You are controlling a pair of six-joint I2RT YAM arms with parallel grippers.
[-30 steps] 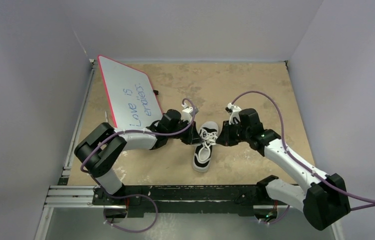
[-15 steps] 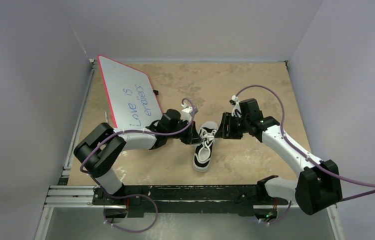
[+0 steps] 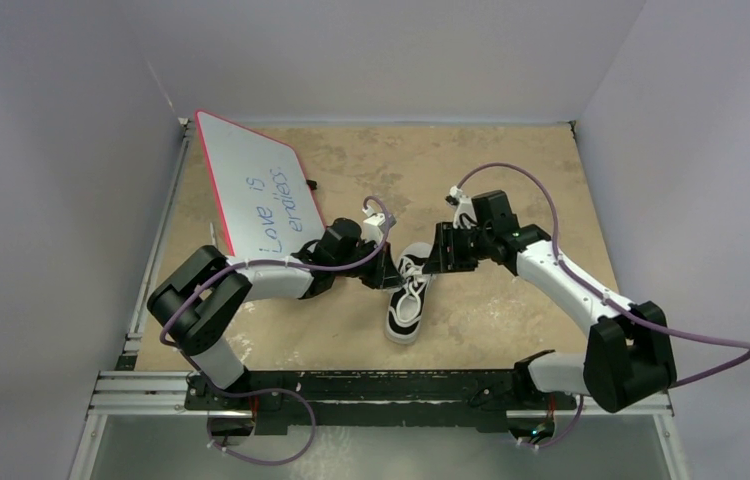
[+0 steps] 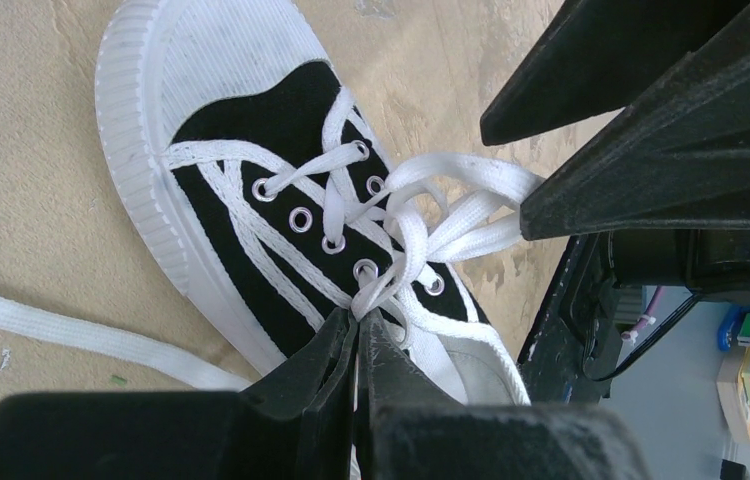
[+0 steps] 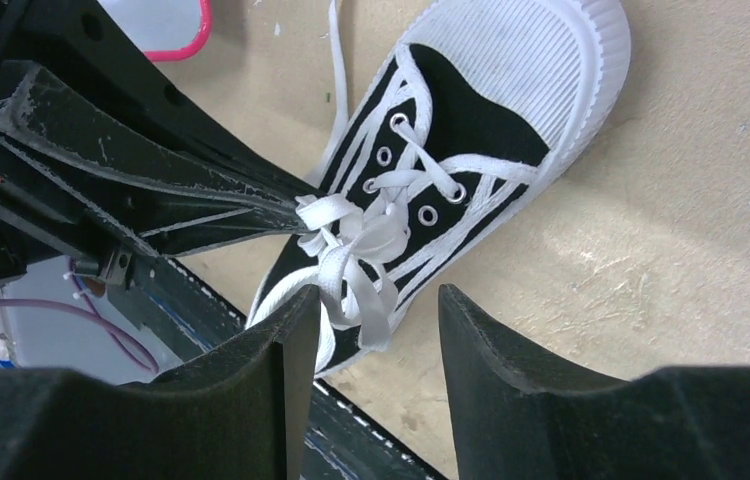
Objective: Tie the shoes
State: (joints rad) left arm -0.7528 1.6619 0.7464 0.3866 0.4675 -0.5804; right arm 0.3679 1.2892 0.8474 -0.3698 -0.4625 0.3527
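Looking down from the top camera, I see the tan table (image 3: 511, 170) with a pink-edged whiteboard (image 3: 256, 195) lying across its far-left corner, handwriting on it.

Left arm (image 3: 251, 285) and right arm (image 3: 571, 285) both reach inward and meet over the middle of the table.

Sneaker (image 3: 406, 305) sits between them, sole down, just in front of both claws. It has black canvas, white stripes, and a white ribbed toe cap and sole.

Laces (image 4: 451, 215): white and flat, crossed through the metal eyelets and gathered into a loose bundle of loops over the upper eyelets. One loose lace end (image 4: 71, 330) trails flat on the table beside the sole.

Left claw (image 4: 358, 318): clenched, fingers pressed together on a strand of lace right at an upper eyelet on its side of the sneaker. The right wrist view confirms the fingertips meet at the lace bundle.

Right claw (image 5: 371, 295): released, fingers spread apart with the lace loops lying in the gap between them. I cannot tell whether either finger touches the loops.
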